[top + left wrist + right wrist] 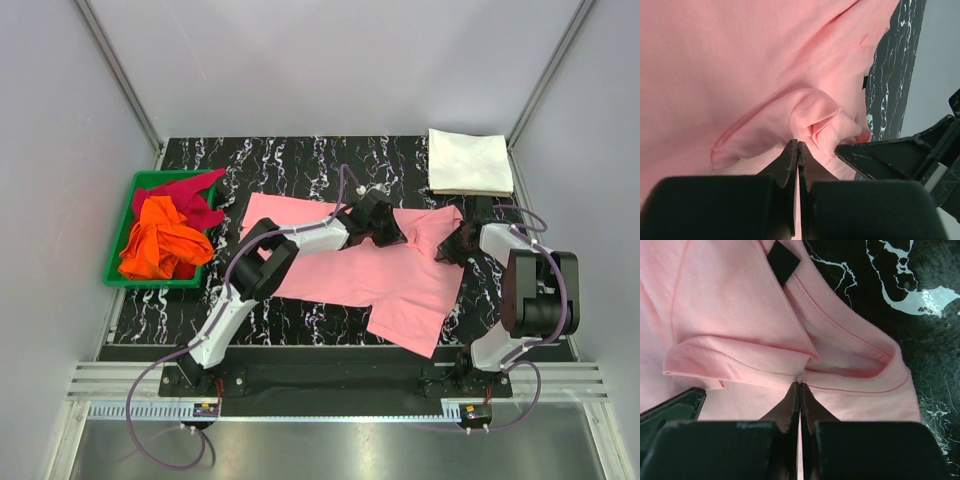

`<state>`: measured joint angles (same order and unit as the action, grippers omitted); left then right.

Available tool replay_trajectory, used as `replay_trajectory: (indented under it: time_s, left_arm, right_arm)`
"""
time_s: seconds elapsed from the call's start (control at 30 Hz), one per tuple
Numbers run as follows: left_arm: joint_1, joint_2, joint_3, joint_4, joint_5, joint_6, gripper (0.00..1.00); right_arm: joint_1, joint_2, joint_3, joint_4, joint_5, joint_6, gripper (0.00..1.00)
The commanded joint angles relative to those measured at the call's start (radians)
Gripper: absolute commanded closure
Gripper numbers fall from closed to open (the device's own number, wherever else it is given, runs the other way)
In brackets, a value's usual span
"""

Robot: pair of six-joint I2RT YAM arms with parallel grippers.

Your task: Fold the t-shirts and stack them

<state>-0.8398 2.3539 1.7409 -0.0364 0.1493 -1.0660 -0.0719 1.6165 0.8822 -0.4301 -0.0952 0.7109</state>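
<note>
The light pink t-shirt (pixel 330 265) lies spread across the middle of the black marble table (pixel 300 160). My left gripper (pixel 388 232) is shut on a bunched fold of the pink shirt (pixel 740 60) near its upper edge. My right gripper (pixel 450 246) is shut on the pink shirt (pixel 730 310) at the seam beside the collar (pixel 850 325). The white t-shirt (pixel 470 162) lies folded at the back right. The orange t-shirt (pixel 160 243) and the dark magenta-red t-shirt (pixel 190 195) lie crumpled in the tray.
A green plastic tray (pixel 124 222) stands at the left edge of the table. Grey walls close in the back and both sides. The other gripper's black finger shows in the left wrist view (pixel 900 155) and in the right wrist view (pixel 670 407).
</note>
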Motion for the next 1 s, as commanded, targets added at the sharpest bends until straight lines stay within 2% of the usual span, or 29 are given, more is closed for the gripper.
replay_trajectory:
  time_s: [0.0, 0.2, 0.5, 0.63, 0.67, 0.8, 0.97]
  left_arm:
    - [0.013, -0.028, 0.011, 0.024, 0.004, 0.014, 1.00]
    - [0.021, -0.062, 0.014, -0.023, -0.017, 0.061, 1.00]
    - [0.018, -0.166, -0.049, -0.066, -0.056, 0.158, 1.00]
    - [0.010, -0.225, -0.073, -0.120, -0.047, 0.224, 0.75]
    - [0.002, -0.229, -0.084, -0.129, -0.040, 0.238, 0.65]
    - [-0.013, -0.248, -0.139, -0.131, 0.012, 0.251, 0.54]
    - [-0.019, -0.260, -0.187, -0.137, 0.010, 0.268, 0.53]
  right_arm:
    - [0.003, -0.076, -0.005, 0.024, 0.025, -0.021, 1.00]
    - [0.003, -0.156, -0.015, 0.011, 0.051, -0.014, 1.00]
    - [0.003, -0.276, -0.057, -0.027, -0.009, -0.011, 1.00]
    - [0.001, -0.363, -0.078, -0.053, -0.011, -0.007, 1.00]
    - [0.003, -0.369, -0.080, -0.058, -0.014, -0.005, 1.00]
    - [0.003, -0.403, -0.107, -0.070, -0.041, 0.002, 1.00]
    - [0.003, -0.441, -0.161, -0.075, 0.009, 0.004, 1.00]
